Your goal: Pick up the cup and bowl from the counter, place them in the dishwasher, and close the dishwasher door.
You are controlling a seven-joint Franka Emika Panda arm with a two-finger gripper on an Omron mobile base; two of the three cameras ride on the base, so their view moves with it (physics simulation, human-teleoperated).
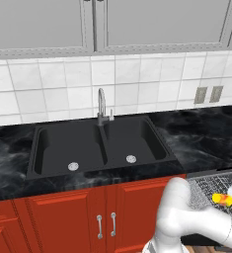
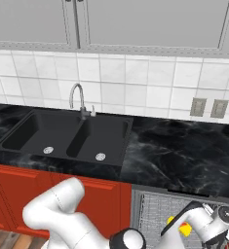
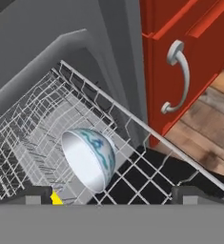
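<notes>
A white robot arm reaches low over the open dishwasher [image 2: 184,214], right of the black double sink [image 1: 100,146], where both dishes of the chore already lie in the grey wire rack [image 3: 32,128]. The bowl [image 3: 89,159] rests tipped on its side in the rack, its pale glossy hollow facing the hand camera and a bluish pattern showing on its outer wall; the tilt looks like the way it settled against the wires once let go. The cup [image 1: 222,199], yellow with an orange-red end, lies on its side just beside the bowl, seen from the left base camera and again as a patch of yellow behind the wrist from the right. The end effector [image 3: 113,196] hovers just above the bowl with its two dark fingertips [image 3: 37,195] spread wide, one to either side and neither touching it, so it is released and carries nothing. The marbled worktop [image 2: 184,151] around the sink bears no dishes. The rack stands pulled out beside a red cabinet [image 3: 180,57] with a silver handle, above wood flooring [image 3: 213,143], and the door reads as still down, though its panel is hard to pick out. By this showing, loading appears done and closing the door is what remains; the arm would first need to lift clear of the rack.
</notes>
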